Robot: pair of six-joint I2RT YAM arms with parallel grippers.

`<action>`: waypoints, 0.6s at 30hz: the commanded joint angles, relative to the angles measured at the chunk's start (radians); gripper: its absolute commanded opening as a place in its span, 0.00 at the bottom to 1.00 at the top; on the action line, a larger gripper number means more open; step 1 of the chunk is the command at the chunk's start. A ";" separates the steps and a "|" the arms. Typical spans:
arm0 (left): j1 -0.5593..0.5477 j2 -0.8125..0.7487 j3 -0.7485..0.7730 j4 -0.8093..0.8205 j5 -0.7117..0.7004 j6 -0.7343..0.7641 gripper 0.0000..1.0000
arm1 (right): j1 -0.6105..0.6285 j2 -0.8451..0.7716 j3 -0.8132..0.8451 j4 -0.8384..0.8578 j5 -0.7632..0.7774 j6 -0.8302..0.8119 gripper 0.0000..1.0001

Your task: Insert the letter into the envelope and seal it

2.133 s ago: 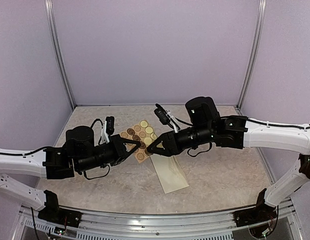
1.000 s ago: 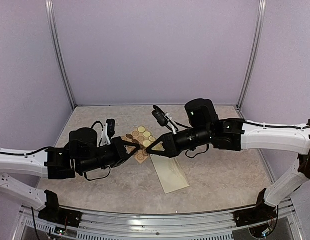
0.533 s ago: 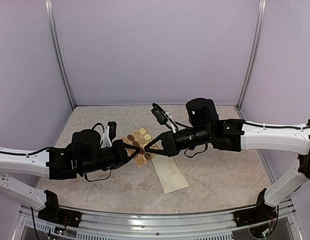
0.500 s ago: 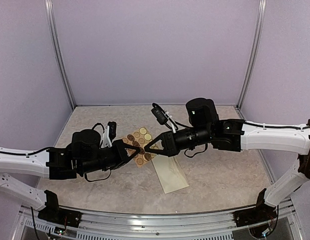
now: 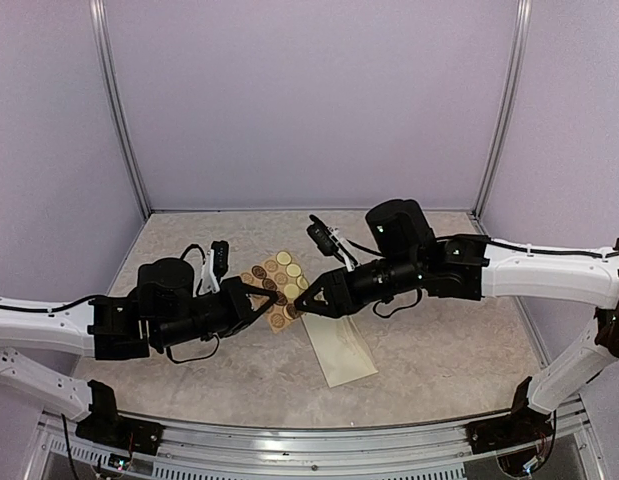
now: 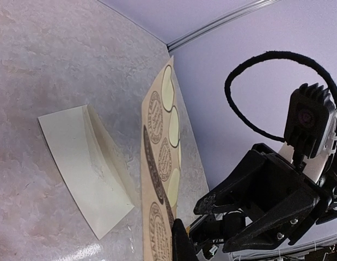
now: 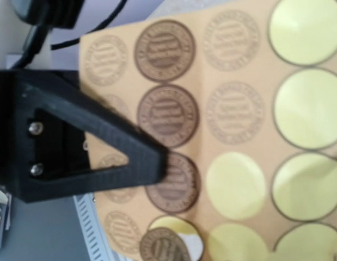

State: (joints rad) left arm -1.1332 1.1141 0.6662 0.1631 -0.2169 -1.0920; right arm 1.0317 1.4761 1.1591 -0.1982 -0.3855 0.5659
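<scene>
Found right gripper (image 5: 305, 303) backed off slightly toward 4 o'clock from card (image 5: 280, 280) and parted part-way, after a closed pinch at card's lower edge about 2 s earlier. Saw nothing between its jaws. Found left gripper (image 5: 270, 297) as before: clamped tight on card's edge, holding it up off table (image 5: 439, 350). Found envelope (image 5: 339, 350) unmoved, flat on table at 5 o'clock of card, near right gripper, touched by neither arm.

Judged that release a break in peeling, not a finish: probably a lost or abandoned pinch, with a fresh grip on a sticker needed before any sealing.

From top view, got only layout: both grippers tip to tip at card, envelope below them. From right wrist view, got detail missing there: 1 brown sticker (image 7: 164, 246) at 6 o'clock sitting askew off its yellow circle, seemingly half lifted, plus several bare yellow circles. Also saw 1 black finger (image 7: 92, 157) there, seemingly left gripper's, laid across card's face, so no reading of right jaws. From left wrist view, got that jaw gap, card edge-on and upright, and envelope with 1 end creased and raised a little. Could not confirm letter inside envelope from any view.
</scene>
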 commanded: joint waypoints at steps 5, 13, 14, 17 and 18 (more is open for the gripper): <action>0.004 0.002 0.015 -0.055 -0.033 -0.036 0.00 | 0.035 0.009 0.075 -0.100 0.152 -0.038 0.50; 0.017 0.016 0.021 -0.063 -0.020 -0.050 0.00 | 0.101 0.080 0.171 -0.191 0.257 -0.071 0.39; 0.018 0.017 0.021 -0.061 -0.019 -0.049 0.00 | 0.106 0.093 0.181 -0.197 0.263 -0.072 0.39; 0.017 0.021 0.023 -0.055 -0.012 -0.048 0.00 | 0.117 0.127 0.210 -0.213 0.276 -0.076 0.37; 0.017 0.022 0.023 -0.053 -0.010 -0.048 0.00 | 0.121 0.138 0.219 -0.219 0.277 -0.079 0.37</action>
State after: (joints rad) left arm -1.1206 1.1271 0.6666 0.1112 -0.2264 -1.1385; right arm 1.1343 1.5700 1.3327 -0.3630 -0.1513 0.5079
